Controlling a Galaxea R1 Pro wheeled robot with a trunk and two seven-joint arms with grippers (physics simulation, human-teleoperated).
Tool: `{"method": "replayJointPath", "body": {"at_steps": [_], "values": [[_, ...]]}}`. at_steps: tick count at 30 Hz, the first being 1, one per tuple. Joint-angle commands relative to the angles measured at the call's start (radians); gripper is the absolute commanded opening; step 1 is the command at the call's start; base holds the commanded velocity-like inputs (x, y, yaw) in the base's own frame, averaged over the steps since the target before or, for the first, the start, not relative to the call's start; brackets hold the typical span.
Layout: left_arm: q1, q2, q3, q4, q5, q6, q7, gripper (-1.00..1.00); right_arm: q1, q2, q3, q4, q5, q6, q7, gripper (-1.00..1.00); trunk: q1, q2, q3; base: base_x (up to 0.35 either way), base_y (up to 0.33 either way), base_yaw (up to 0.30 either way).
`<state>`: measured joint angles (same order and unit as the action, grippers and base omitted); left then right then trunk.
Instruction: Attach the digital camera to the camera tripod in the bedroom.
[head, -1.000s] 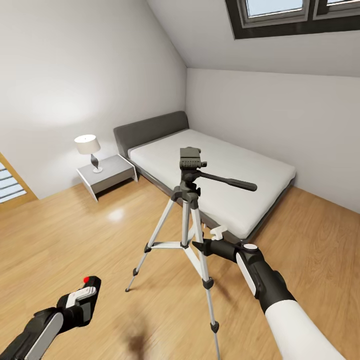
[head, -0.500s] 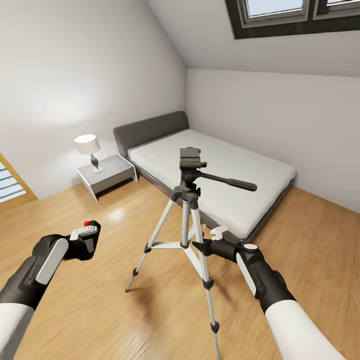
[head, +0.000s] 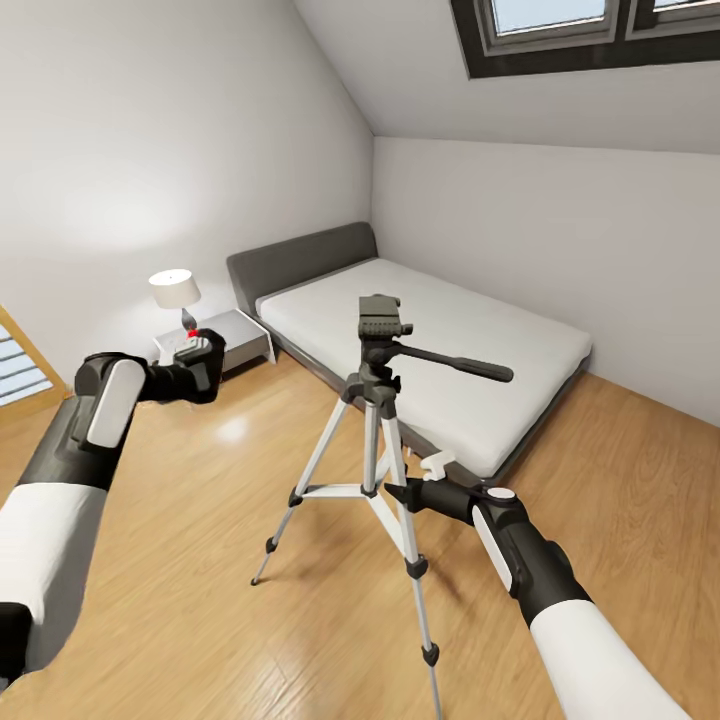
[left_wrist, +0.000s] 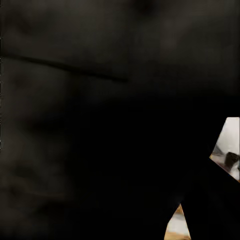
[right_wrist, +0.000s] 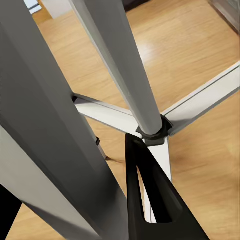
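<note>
The camera tripod (head: 380, 440) stands on the wood floor in front of the bed, its black head (head: 383, 318) bare and its long handle (head: 460, 364) pointing right. My right gripper (head: 400, 492) is shut on a silver leg at mid height; in the right wrist view that leg (right_wrist: 60, 130) passes close beside one black finger (right_wrist: 150, 200). The digital camera (head: 205, 352), black with a red dot on top, is held by my shut left gripper (head: 197, 362), raised left of the tripod head and about level with it. Its dark body (left_wrist: 100, 125) blocks most of the left wrist view.
A grey low bed (head: 300, 255) with a white mattress lies behind the tripod. A white nightstand (head: 240, 340) with a lamp (head: 175, 290) stands by the left wall, just behind the camera. A skylight (head: 590, 30) is in the sloped ceiling. Open floor lies left of the tripod.
My left arm has lifted the camera from low near the floor up and away, to about the tripod head's height. The right arm and tripod have not moved.
</note>
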<state>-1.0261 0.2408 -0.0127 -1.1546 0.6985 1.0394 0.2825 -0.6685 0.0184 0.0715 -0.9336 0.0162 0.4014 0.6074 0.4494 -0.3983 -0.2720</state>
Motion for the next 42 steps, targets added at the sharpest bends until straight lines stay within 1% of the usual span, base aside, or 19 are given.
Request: {"method": "replayJointPath", "body": {"at_steps": [1, 2, 3, 6, 7, 10, 11, 14, 15, 18, 19, 23, 26, 36, 37, 42], "values": [[-0.028, -0.009, -0.001, 0.007, 0.005, 0.005, 0.009, -1.0, 0.0, 0.0, -0.002, 0.004, 0.027, 0.003, 0.003, -1.0, 0.001, -0.002, -0.002, 0.0, 0.0, 0.0], [-0.104, -0.042, -0.001, 0.042, 0.017, 0.006, 0.009, -1.0, 0.0, 0.0, -0.002, 0.004, 0.026, 0.003, 0.002, -1.0, 0.001, -0.002, -0.002, 0.0, 0.0, 0.0], [-0.157, -0.066, -0.001, 0.073, 0.023, 0.006, 0.009, -1.0, 0.0, 0.0, -0.002, 0.005, 0.026, 0.003, 0.001, -1.0, 0.001, -0.002, -0.002, 0.0, 0.0, 0.0], [-0.236, -0.104, -0.001, 0.131, 0.027, 0.005, 0.009, -1.0, 0.0, 0.0, -0.002, 0.005, 0.026, 0.003, 0.001, -1.0, 0.001, -0.002, -0.002, 0.0, 0.0, 0.0], [-0.29, -0.133, -0.001, 0.178, 0.029, 0.004, 0.009, -1.0, 0.0, 0.0, -0.002, 0.004, 0.025, 0.003, 0.002, -1.0, 0.001, -0.002, -0.002, 0.0, 0.0, 0.0], [-0.379, -0.172, -0.002, 0.265, 0.029, 0.001, 0.009, -1.0, 0.0, -0.001, -0.002, 0.004, 0.024, 0.003, 0.002, -1.0, 0.001, -0.002, -0.002, 0.0, 0.0, 0.0], [-0.442, -0.192, -0.002, 0.328, 0.03, -0.001, 0.009, -1.0, 0.0, -0.002, -0.002, 0.005, 0.023, 0.004, 0.003, -1.0, 0.001, -0.002, -0.002, 0.0, 0.0, 0.0], [-0.535, -0.215, -0.002, 0.412, 0.031, -0.002, 0.009, -1.0, 0.0, -0.002, -0.001, 0.005, 0.022, 0.004, 0.003, -1.0, 0.001, -0.002, -0.002, 0.0, 0.0, 0.0], [-0.591, -0.229, -0.002, 0.454, 0.031, -0.001, 0.009, -1.0, 0.0, -0.003, -0.001, 0.005, 0.022, 0.004, 0.003, -1.0, 0.001, -0.002, -0.002, 0.0, 0.0, 0.0], [-0.656, -0.249, -0.002, 0.484, 0.03, 0.002, 0.01, -1.0, 0.0, -0.003, -0.001, 0.004, 0.021, 0.004, 0.003, -1.0, 0.001, -0.002, -0.002, 0.0, 0.0, 0.0], [-0.686, -0.262, -0.002, 0.486, 0.03, 0.003, 0.01, -1.0, 0.0, -0.003, -0.001, 0.004, 0.022, 0.004, 0.003, -1.0, 0.001, -0.002, -0.002, 0.0, 0.0, 0.0], [-0.721, -0.286, -0.005, 0.478, 0.029, 0.006, 0.013, -1.0, 0.0, -0.003, -0.001, 0.005, 0.023, 0.004, 0.004, -1.0, 0.001, -0.002, -0.002, 0.0, 0.0, 0.0], [-0.731, -0.294, -0.006, 0.472, 0.028, 0.006, 0.015, -1.0, 0.0, -0.003, -0.001, 0.005, 0.023, 0.004, 0.004, -1.0, 0.001, -0.002, -0.002, 0.0, 0.0, 0.0], [-0.738, -0.31, -0.011, 0.462, 0.016, 0.004, 0.016, -1.0, 0.0, -0.003, -0.001, 0.005, 0.025, 0.004, 0.004, -1.0, 0.001, -0.002, -0.002, 0.0, 0.0, 0.0], [-0.738, -0.32, -0.011, 0.461, 0.015, 0.003, 0.016, -1.0, 0.0, -0.003, -0.001, 0.005, 0.024, 0.004, 0.004, -1.0, 0.001, -0.002, -0.002, 0.0, 0.0, 0.0], [-0.738, -0.335, -0.013, 0.462, 0.014, 0.0, 0.017, -1.0, 0.0, -0.003, -0.001, 0.005, 0.025, 0.004, 0.005, -1.0, 0.001, -0.002, -0.002, 0.0, 0.0, 0.0]]}}
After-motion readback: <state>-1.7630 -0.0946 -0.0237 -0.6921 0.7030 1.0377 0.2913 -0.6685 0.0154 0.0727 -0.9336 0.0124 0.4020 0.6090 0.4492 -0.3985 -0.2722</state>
